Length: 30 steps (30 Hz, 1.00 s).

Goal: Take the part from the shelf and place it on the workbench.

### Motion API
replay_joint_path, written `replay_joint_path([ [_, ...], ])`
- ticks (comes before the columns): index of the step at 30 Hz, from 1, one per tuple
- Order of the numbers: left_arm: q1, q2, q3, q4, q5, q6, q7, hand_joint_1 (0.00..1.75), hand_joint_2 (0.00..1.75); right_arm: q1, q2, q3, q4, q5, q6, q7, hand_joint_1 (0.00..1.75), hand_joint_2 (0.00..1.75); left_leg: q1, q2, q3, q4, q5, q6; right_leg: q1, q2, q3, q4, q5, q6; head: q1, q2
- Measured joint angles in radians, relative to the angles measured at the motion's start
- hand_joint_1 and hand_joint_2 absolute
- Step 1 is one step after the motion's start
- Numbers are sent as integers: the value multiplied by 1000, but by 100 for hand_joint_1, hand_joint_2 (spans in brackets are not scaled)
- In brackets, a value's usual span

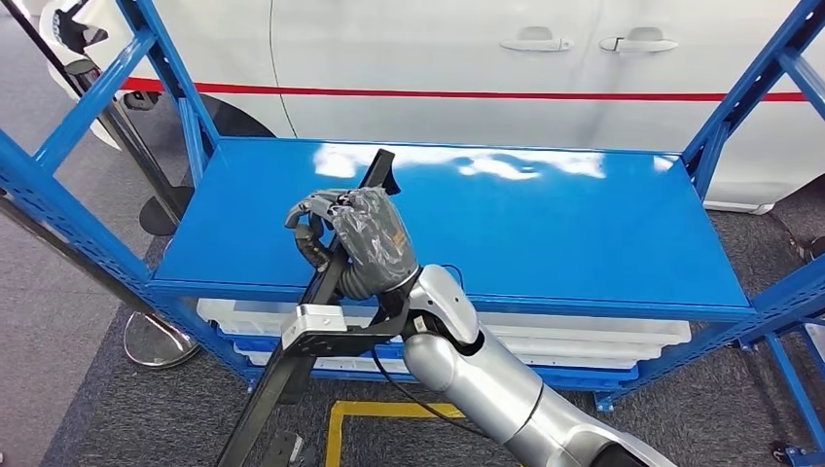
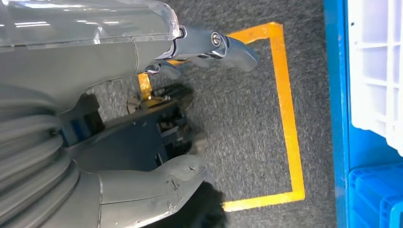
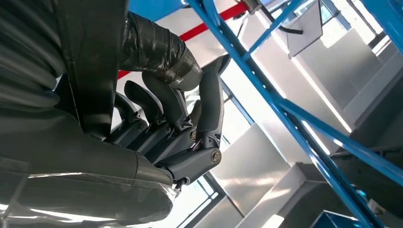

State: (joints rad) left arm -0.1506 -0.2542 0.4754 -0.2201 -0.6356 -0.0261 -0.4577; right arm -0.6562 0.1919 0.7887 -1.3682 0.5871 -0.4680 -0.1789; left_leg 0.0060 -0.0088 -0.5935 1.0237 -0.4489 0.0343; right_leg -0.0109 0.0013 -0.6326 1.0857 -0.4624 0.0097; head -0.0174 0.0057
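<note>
Nearest to me, the right arm (image 1: 496,389) comes up from the lower middle, and its right hand (image 1: 355,238) is wrapped around the part (image 1: 321,292), a long black bar. The fingers (image 3: 166,102) curl round the dark bar in the right wrist view, so I take it as a firm grip rather than a touch. The part runs slantwise: its near end hangs low past the shelf's front edge towards the floor (image 1: 117,409), and its far tip pokes up over the blue shelf (image 1: 584,233) surface, left of middle. A silver wrist camera sits on the arm's bracket just below the hand.

The left hand (image 2: 190,109) hangs low over the grey carpet and the yellow floor marking (image 2: 285,118). Its fingers stand apart with nothing between them that I can make out; the dark shape under it looks to be the robot's own base, not something it holds.

Under the shelf deck are white trays (image 1: 584,341) and a blue crate (image 2: 375,194). Beyond the shelf stands a white car (image 1: 438,58) with a red stripe.

My reading is that the grasp is made and the lifting-away is the step in hand; the part looks clear of the deck already, though I cannot be certain the far tip is off it. No desk is in sight, so the next move calls for drawing the bar back clear of the blue uprights, then turning to find the desk. The long bar will swing wide, so its low end needs watching near the shelf frame and the robot's own legs.
</note>
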Motion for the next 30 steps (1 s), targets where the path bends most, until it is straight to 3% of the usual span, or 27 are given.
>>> replay_joint_path([
  [1,-1,-1,2,0,3,-6,5,0,175,-7,6,0,4,-2,4,11,171,175,-2,0,-3,4,-1,-5,1,1,12,-28,7,-3,0,0],
  [5,-3,-5,7,0,-2,-15,18,0,175,-49,31,1,21,9,3,50,171,175,0,1,-11,18,-11,-23,1,1,10,-42,18,-21,0,0],
  [7,-6,-7,7,0,-6,-15,22,0,175,-78,42,1,33,14,1,62,171,175,3,3,-38,90,-69,-35,-2,-2,5,-47,27,-33,0,0],
  [9,-8,-8,7,0,-10,-15,24,0,175,-99,49,1,46,14,0,67,171,175,6,3,-85,221,-143,-43,-2,-5,-6,-47,34,-37,0,0],
  [10,-9,-8,7,0,-11,-15,25,0,175,-103,50,1,52,14,-1,67,171,175,6,3,-99,270,-163,-46,-1,-6,-12,-46,38,-37,0,0],
  [11,-9,-8,7,0,-13,-15,26,0,175,-105,50,1,58,14,-1,68,171,175,7,3,-95,283,-164,-46,-1,-7,-18,-45,43,-37,0,0],
  [12,-9,-8,7,0,-14,-15,27,0,175,-107,51,1,64,13,-3,67,171,175,7,3,-71,252,-147,-46,-1,-7,-24,-43,47,-35,-1,0],
  [15,-17,-9,7,0,-19,-15,30,0,175,-115,54,1,75,12,-11,64,171,175,5,3,51,45,-77,-37,0,-5,-35,-39,61,-25,0,0],
  [17,-23,-10,7,0,-23,-14,32,0,175,-120,56,1,81,13,-16,60,171,175,-1,1,75,-7,-66,-29,1,-6,-38,-42,72,-12,0,0],
  [19,-25,-11,7,0,-28,-12,36,0,175,-121,56,1,88,15,-18,58,171,175,-1,1,68,-9,-50,-18,1,-6,-40,-48,84,1,0,0],
  [20,-27,-11,7,0,-30,-12,38,0,175,-121,55,1,91,17,-19,57,171,175,0,3,63,-12,-40,-10,0,-4,-44,-44,76,6,0,0],
  [22,-33,-13,7,0,-34,-12,42,0,175,-123,53,1,97,21,-21,56,171,175,4,7,45,-19,-16,6,0,-2,-69,14,10,12,1,0],
  [24,-38,-13,6,0,-37,-12,46,0,175,-124,50,1,104,24,-22,55,171,175,1,10,18,-18,4,13,-2,-1,-105,137,-86,15,1,0],
  [25,-39,-14,6,0,-37,-12,48,0,175,-123,48,1,107,25,-23,55,171,175,0,10,4,-16,13,13,-2,-1,-116,194,-113,16,1,0],
  [26,-39,-14,6,0,-38,-12,49,0,175,-123,46,1,110,26,-23,55,171,175,-2,11,-10,-13,21,13,-1,-1,-114,227,-117,15,1,0],
  [27,-40,-14,5,0,-39,-12,51,0,175,-123,44,1,112,27,-23,55,171,175,-4,11,-24,-10,29,12,-1,-1,-95,226,-101,13,1,0],
  [28,-40,-14,4,0,-41,-12,52,0,175,-123,42,1,114,27,-23,55,171,175,-5,11,-36,-5,35,11,0,-1,-58,189,-75,9,1,0],
  [30,-44,-15,2,0,-46,-12,55,0,175,-125,42,1,114,29,-23,55,171,175,-7,11,-56,4,46,7,5,-1,40,56,-49,-3,0,0],
])
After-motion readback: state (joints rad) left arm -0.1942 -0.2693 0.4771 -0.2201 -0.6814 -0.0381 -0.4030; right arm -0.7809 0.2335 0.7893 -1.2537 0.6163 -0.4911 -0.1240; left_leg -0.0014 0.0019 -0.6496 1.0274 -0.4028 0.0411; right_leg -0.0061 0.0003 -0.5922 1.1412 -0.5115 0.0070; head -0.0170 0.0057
